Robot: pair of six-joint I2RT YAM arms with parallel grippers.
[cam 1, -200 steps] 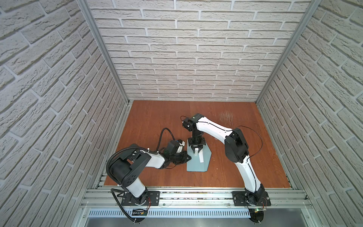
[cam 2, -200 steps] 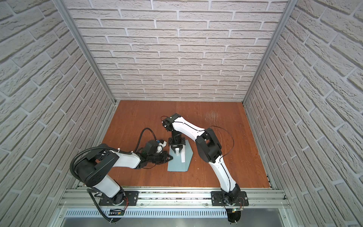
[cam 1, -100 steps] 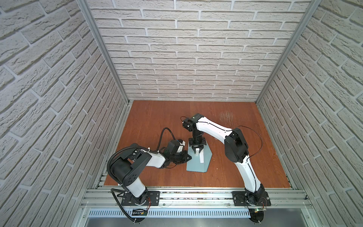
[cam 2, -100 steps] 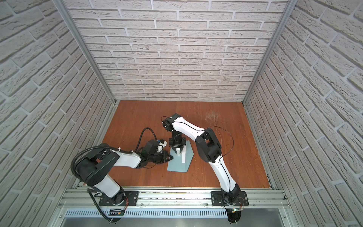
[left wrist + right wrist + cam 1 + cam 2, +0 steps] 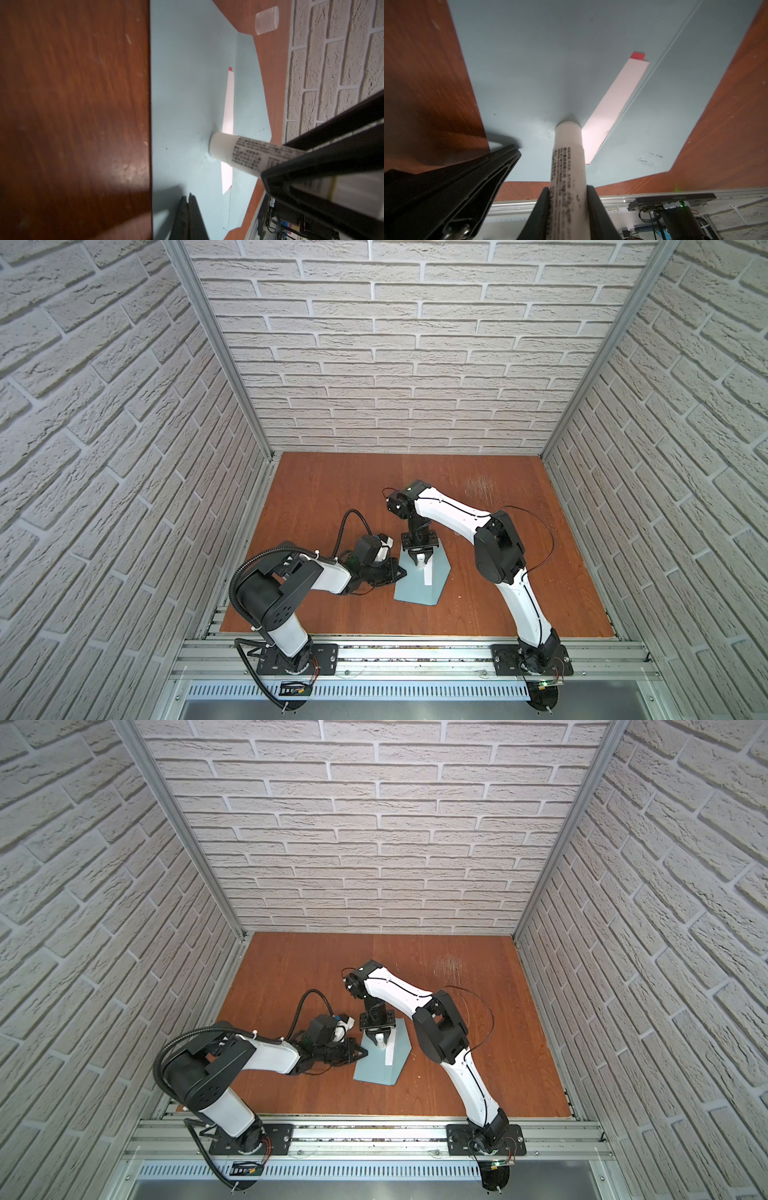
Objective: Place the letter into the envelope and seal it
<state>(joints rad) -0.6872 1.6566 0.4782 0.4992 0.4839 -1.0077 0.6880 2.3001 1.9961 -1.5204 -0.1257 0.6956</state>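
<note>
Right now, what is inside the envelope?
The letter: only a narrow pale pink strip with a red end shows at the mouth of the envelope. The rest is covered by the envelope's panel, and the white stick in the right tool hides part of the strip.
</note>
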